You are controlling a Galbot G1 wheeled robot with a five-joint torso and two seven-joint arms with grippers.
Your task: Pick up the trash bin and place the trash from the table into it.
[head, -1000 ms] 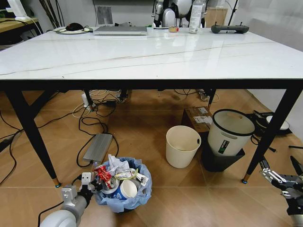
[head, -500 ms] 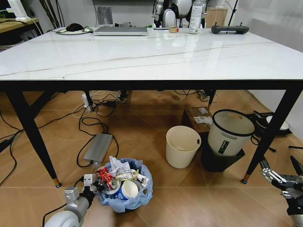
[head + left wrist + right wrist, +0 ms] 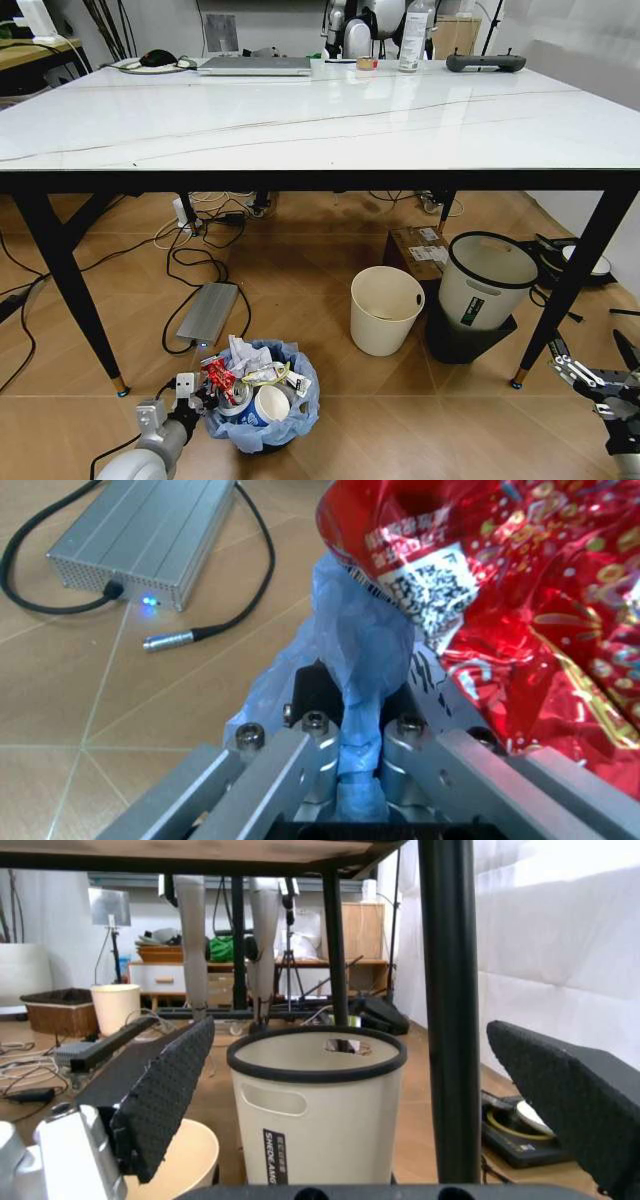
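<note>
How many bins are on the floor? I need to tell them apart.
3: the trash bin with the blue bag, beside the left gripper; the cream bin under the table; the white bucket right of it.

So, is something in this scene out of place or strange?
Yes. The trash bin on the floor is overfull: wrappers and a cup are heaped above its rim. The left gripper pinches the blue bag at the rim. The table holds no litter.

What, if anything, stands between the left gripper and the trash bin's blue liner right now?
Nothing visible: the left gripper is shut on the trash bin liner at its rim, with a red wrapper just beside.
</note>
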